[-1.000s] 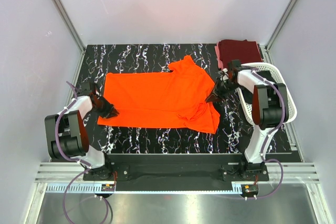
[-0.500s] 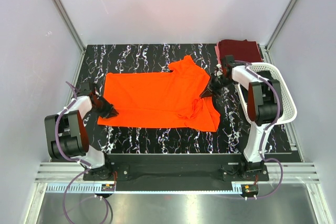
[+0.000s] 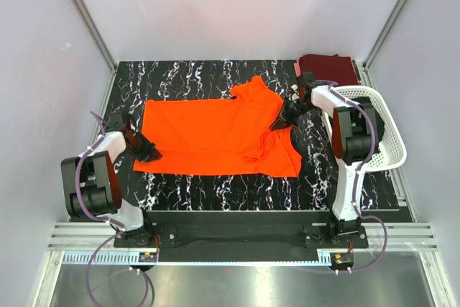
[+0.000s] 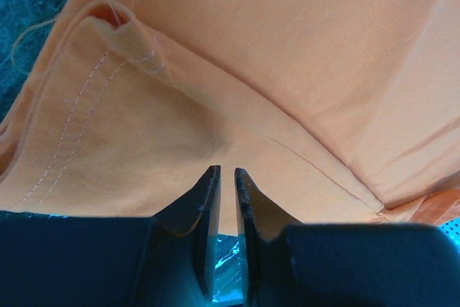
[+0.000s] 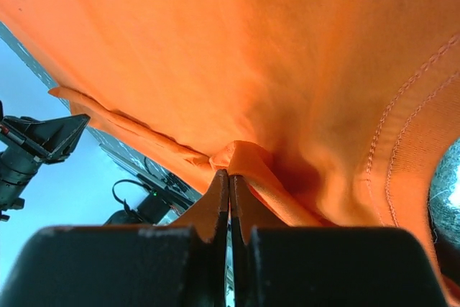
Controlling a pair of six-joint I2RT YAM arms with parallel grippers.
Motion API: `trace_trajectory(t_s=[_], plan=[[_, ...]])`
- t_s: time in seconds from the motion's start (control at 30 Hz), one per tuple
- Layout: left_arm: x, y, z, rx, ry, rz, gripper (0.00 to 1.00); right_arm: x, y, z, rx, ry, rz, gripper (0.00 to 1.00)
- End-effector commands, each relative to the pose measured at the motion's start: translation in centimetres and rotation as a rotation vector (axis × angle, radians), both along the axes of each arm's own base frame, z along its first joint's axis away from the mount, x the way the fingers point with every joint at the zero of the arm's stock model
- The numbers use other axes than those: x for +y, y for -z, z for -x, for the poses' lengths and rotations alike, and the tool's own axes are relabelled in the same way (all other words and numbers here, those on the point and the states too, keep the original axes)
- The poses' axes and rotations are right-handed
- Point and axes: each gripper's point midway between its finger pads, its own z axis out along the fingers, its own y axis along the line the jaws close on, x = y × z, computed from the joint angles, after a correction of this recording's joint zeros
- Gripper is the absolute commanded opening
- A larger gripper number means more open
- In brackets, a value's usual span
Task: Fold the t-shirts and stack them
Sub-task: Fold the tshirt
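The orange t-shirt (image 3: 208,134) lies spread across the middle of the black marbled table (image 3: 187,77), mostly flat, with its hem end toward the left arm and its collar and sleeves toward the right arm; one sleeve points to the far edge, and the cloth at the near right corner is rumpled and doubled over itself. The left gripper (image 3: 149,153) sits low at the shirt's near left corner. In the left wrist view its jaws stand only a sliver apart, with pale orange cloth filling the gap at the tips (image 4: 224,174) and creases running across the cloth away from the tips, so it appears to be slightly open just over the shirt, holding nothing. The right gripper (image 3: 279,124) is over the right part of the shirt, between the sleeve and the rumpled corner. In the right wrist view its jaws are pressed together on a small raised fold of orange cloth (image 5: 229,174), with the fabric draping above and around the fingers. A folded maroon t-shirt (image 3: 329,70) rests at the far right corner of the table, just beyond the white basket (image 3: 394,141), which stands along the right edge behind the right arm
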Motion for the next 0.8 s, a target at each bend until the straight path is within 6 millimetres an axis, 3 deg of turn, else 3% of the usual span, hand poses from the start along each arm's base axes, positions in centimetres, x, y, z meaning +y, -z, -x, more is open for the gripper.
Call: trace_trajectory(t_s=[0.0,0.2,0.37,0.77], plan=[[0.3,-0.6,-1.2,-0.044,0.017,-0.007,0.18,0.8,-0.9,-0.8,-0.018,-0.012,-0.017,0.0],[0.3,-0.4,-1.4,-0.039,0.022,0.0,0.18,1.6,-0.5,-1.7,0.001,-0.027,-0.016,0.0],[0.4,-0.4,-1.6,-0.04,0.026,-0.004,0.17,2.3,0.2,-1.2,0.025,-0.047,-0.008,0.0],[1.1,-1.9,-2.9,-0.085,0.019,-0.023,0.16,1.5,0.0,-1.6,0.002,-0.023,0.048,0.03]])
